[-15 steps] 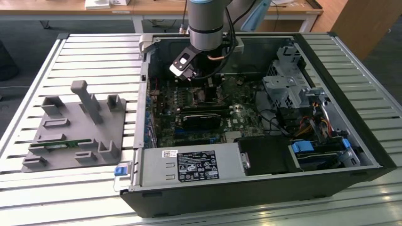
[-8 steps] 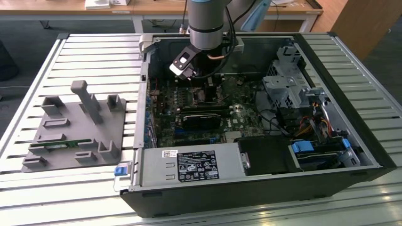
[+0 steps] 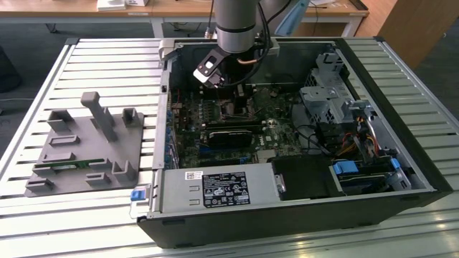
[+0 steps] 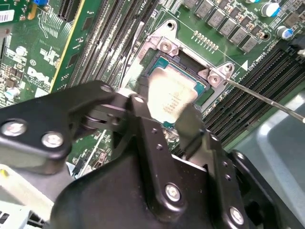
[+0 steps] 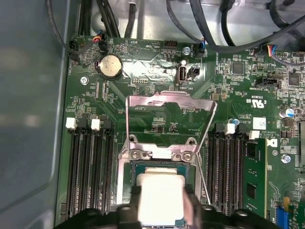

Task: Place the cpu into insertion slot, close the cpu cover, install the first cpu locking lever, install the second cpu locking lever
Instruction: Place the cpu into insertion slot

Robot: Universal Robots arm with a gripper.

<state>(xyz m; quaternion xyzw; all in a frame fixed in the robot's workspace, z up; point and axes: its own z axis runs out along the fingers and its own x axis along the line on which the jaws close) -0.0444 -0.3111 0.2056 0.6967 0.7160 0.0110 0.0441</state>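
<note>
The cpu (image 5: 159, 195), a small square chip with a dull silver top, sits at the insertion slot (image 5: 191, 168) on the green board, level with the slot's frame. My gripper (image 5: 162, 206) is closing on it, one black finger (image 5: 135, 202) beside each of two opposite edges. In the second wrist view the cpu (image 4: 172, 95) lies between the fingers (image 4: 138, 102) over the dark insertion slot (image 4: 188, 62). The cpu cover (image 5: 169, 99) is swung open, its silver frame lying back over the board. A thin locking lever (image 4: 267, 98) stands free beside the slot. In the exterior view my gripper (image 3: 237, 101) reaches down into the computer case.
Long black memory slots (image 5: 90, 167) flank the insertion slot, with a green memory module (image 5: 252, 183) on one side. A coin battery (image 5: 110, 66) and cables (image 5: 109, 19) lie beyond the cover. A grey fixture (image 3: 86, 145) stands on the slatted table at the exterior view's left.
</note>
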